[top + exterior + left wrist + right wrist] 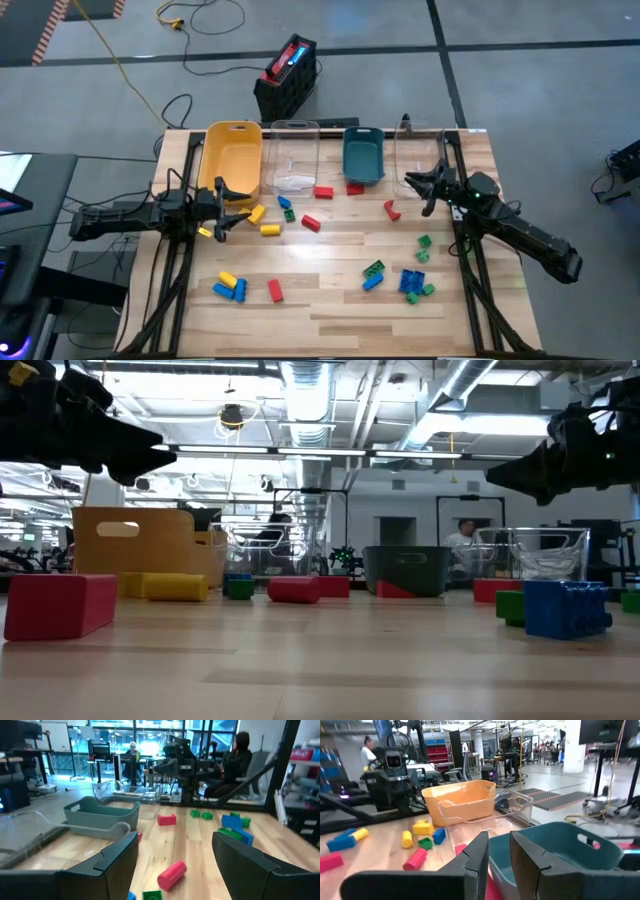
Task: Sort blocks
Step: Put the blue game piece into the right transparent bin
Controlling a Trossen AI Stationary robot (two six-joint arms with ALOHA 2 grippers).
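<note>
Blocks [322, 193], small plastic toy bricks in red, yellow, blue and green, lie scattered over the pale wooden slatted table [330, 305]: yellow ones and a blue-green pair near the left gripper, red ones in front of the bins, a blue-and-yellow cluster with a red brick toward the near left, and green and blue studded ones toward the near right. Along the far edge stand four bins in a row: a yellow plastic bin [232, 155], a clear plastic bin [294, 156], a teal plastic bin [363, 156] and a second clear bin [417, 152]. The left gripper [228, 207] hovers above the table just in front of the yellow bin, its two dark fingers [112, 862] spread wide with nothing between them; a red rounded block [171, 874] lies on the wood beyond them. The right gripper [418, 186] hangs in front of the second clear bin, its fingers [477, 856] drawn nearly together and holding nothing. A black crate with red contents [287, 76] sits on the floor beyond the table. No writing or brand mark can be read on any bin or block.
</note>
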